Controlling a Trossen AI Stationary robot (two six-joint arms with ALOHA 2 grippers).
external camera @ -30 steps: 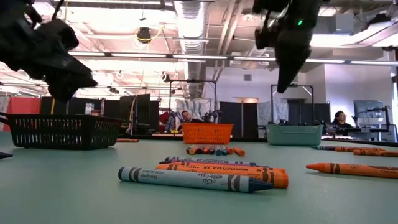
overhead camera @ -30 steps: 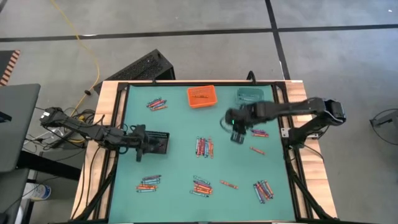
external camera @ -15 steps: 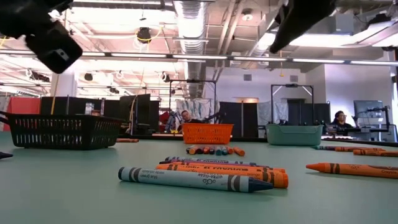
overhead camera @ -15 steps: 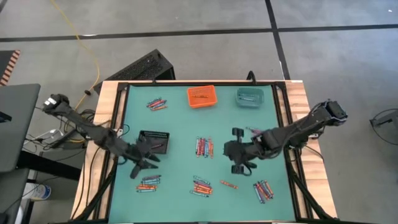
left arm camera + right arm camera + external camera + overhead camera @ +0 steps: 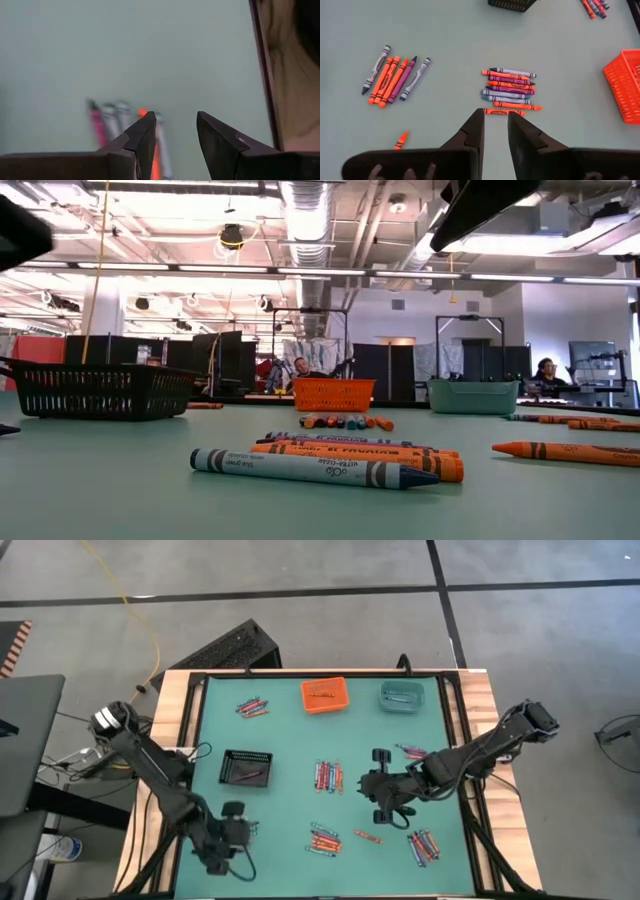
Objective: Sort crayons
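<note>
Swinging away from the black bin (image 5: 248, 768), the left gripper (image 5: 175, 131) has left the spot above it where it hung a second ago. It now sits low over a small cluster of crayons (image 5: 145, 114) just beyond the bin, on the side facing away from the orange bin (image 5: 324, 694) and teal bin (image 5: 401, 694). Its fingers stand apart with nothing between them.

The right gripper (image 5: 495, 125) has also travelled. A second ago it was up by the teal bin, and now it hovers well apart from the black bin, past the pile in the middle of the table (image 5: 280, 735). Its fingers are only narrowly apart and hold nothing.

My reading is that both arms are between a drop and the next pick. Most crayons still lie loose in heaps around the black bin, so the sorting is far from done.

The views differ in what they give:
- **High view:** it places both arms and all three bins, but hides how the fingers stand.
- **Wrist views:** they settle the fingers, and the left one shows pink, grey and orange sticks right under the tips.
- **Right wrist view:** it also shows the middle pile as orange, purple and grey sticks.
- **Low view:** only the right gripper's tips appear. It shows the nearest crayons lying flat side by side, and a person (image 5: 297, 366) in the room far behind the bins.
</note>
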